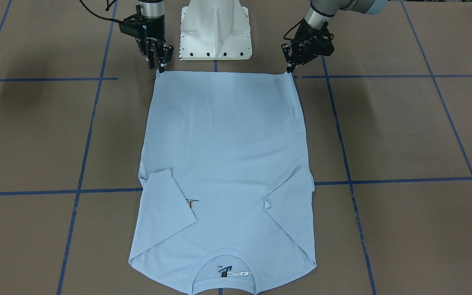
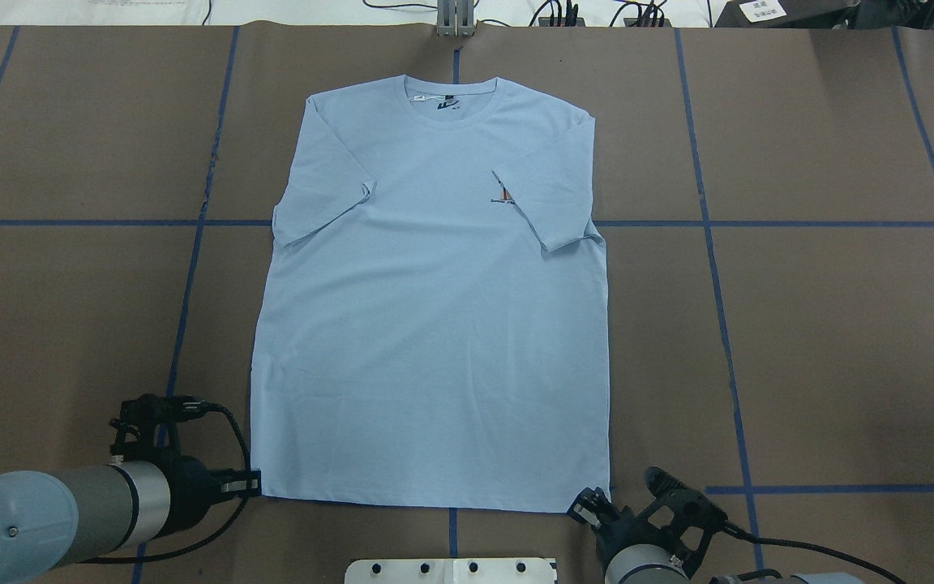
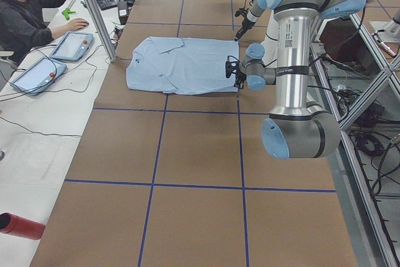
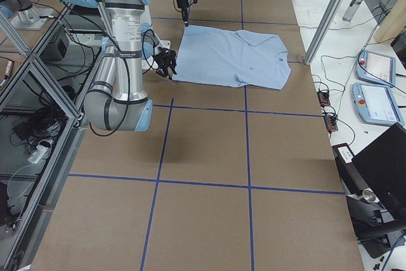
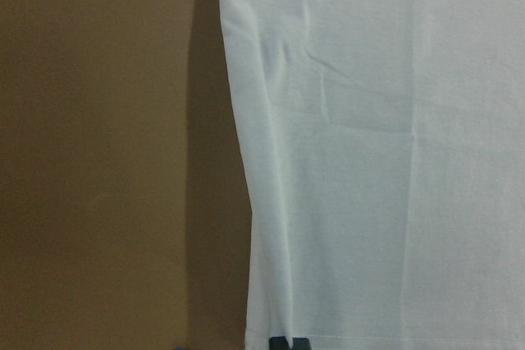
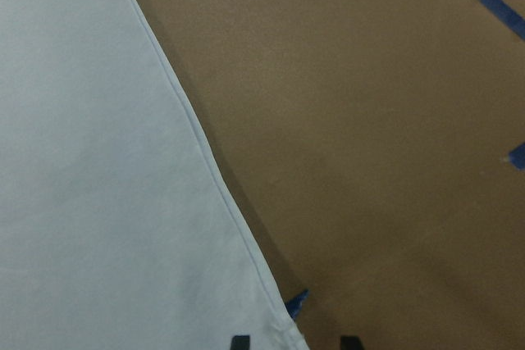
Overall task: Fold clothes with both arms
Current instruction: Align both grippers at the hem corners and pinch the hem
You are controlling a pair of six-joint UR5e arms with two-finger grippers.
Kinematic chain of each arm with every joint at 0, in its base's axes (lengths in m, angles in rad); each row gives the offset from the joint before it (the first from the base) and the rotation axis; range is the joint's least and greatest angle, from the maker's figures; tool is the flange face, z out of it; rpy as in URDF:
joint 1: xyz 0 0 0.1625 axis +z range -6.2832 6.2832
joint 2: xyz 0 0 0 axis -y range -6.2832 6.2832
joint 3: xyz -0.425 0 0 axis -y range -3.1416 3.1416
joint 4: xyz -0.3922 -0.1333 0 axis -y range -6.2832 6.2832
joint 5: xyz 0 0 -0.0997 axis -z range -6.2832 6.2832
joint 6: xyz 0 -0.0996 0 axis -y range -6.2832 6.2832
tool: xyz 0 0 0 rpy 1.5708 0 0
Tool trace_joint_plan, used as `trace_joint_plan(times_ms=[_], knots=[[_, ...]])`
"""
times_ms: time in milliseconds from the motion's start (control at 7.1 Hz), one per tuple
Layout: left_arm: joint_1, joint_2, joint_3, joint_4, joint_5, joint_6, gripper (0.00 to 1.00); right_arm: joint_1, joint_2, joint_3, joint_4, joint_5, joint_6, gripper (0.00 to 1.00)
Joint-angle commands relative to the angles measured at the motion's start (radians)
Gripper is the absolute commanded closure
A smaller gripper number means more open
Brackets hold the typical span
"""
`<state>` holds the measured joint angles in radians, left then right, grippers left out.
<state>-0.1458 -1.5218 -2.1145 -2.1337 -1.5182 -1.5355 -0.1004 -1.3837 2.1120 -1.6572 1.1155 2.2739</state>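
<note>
The pale blue T-shirt (image 2: 434, 324) lies flat on the brown table, collar at the far side, both sleeves folded in onto the chest (image 1: 223, 143). My left gripper (image 2: 256, 484) is at the near left hem corner. In the left wrist view it (image 5: 289, 343) appears shut on the hem, and the cloth (image 5: 394, 161) wrinkles above it. My right gripper (image 2: 593, 503) is at the near right hem corner. In the right wrist view its fingertips (image 6: 239, 340) stand apart, one over the cloth (image 6: 98, 202) and one over bare table, so it is open.
The white pedestal base (image 2: 451, 570) stands between the arms at the near edge. Blue tape lines (image 2: 718, 324) grid the table. A person (image 3: 31, 10) sits at a side desk with tablets (image 3: 72, 45). A red cylinder (image 3: 22, 225) lies beside the table.
</note>
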Motion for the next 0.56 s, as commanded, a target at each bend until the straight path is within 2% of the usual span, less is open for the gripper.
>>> trace_joint_plan(times_ms=[0, 422], knots=[[0.000, 0.000, 0.001, 0.000, 0.000, 0.000, 1.00, 0.002, 0.000, -0.001, 0.001, -0.005, -0.005, 0.55], [0.000, 0.000, 0.001, 0.000, 0.000, 0.000, 1.00, 0.004, 0.002, -0.007, 0.001, -0.006, -0.008, 0.56]])
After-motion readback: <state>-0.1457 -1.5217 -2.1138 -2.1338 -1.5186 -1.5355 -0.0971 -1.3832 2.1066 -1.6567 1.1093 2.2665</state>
